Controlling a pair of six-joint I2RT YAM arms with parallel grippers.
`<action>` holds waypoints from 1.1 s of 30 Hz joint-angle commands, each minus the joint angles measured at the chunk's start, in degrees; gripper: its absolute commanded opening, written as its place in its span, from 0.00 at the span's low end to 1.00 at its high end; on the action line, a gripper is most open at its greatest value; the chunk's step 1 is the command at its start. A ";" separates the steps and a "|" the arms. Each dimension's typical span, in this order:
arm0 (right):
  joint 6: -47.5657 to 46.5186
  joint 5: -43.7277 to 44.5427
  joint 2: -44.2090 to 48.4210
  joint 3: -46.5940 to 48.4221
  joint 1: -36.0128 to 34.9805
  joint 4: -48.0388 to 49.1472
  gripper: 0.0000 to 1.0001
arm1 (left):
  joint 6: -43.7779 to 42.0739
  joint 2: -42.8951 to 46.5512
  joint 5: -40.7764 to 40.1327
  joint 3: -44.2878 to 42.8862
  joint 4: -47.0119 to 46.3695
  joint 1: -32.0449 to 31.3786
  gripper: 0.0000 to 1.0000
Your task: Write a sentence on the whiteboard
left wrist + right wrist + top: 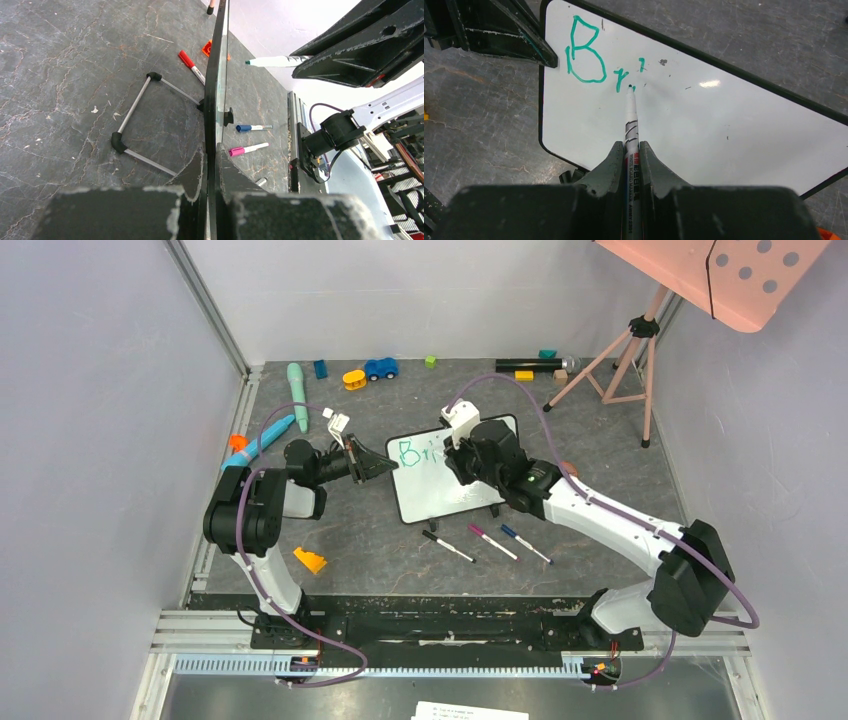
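Ahead of the right tool (630,146), its marker (630,117) is just off the whiteboard (724,130).

Top view: fixed high behind the arm bases (285,625) at the bottom edge, looking down over the whole table (400,560), far off. Left wrist: close, edge-on along the whiteboard (216,90) at frame centre. Right wrist: close above the board's face, facing down along the marker (631,125). Shared across all three: the whiteboard
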State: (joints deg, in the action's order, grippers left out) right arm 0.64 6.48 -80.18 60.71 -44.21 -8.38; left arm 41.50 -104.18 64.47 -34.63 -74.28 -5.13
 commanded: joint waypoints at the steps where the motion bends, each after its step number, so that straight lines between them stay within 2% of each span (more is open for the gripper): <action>1: 0.06 1.67 0.05 3.70 0.69 0.08 0.00 | -2.47 1.61 0.66 0.38 -2.47 -0.30 0.02; 33: -0.14 2.86 -4.81 6.35 2.11 -1.21 0.00 | -2.47 1.52 0.66 0.35 -2.41 -0.24 0.02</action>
State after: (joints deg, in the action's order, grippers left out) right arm 0.62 9.10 -84.16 64.20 -42.48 -11.22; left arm 41.50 -104.18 64.40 -34.63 -74.24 -5.13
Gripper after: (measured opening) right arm 0.131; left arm 0.052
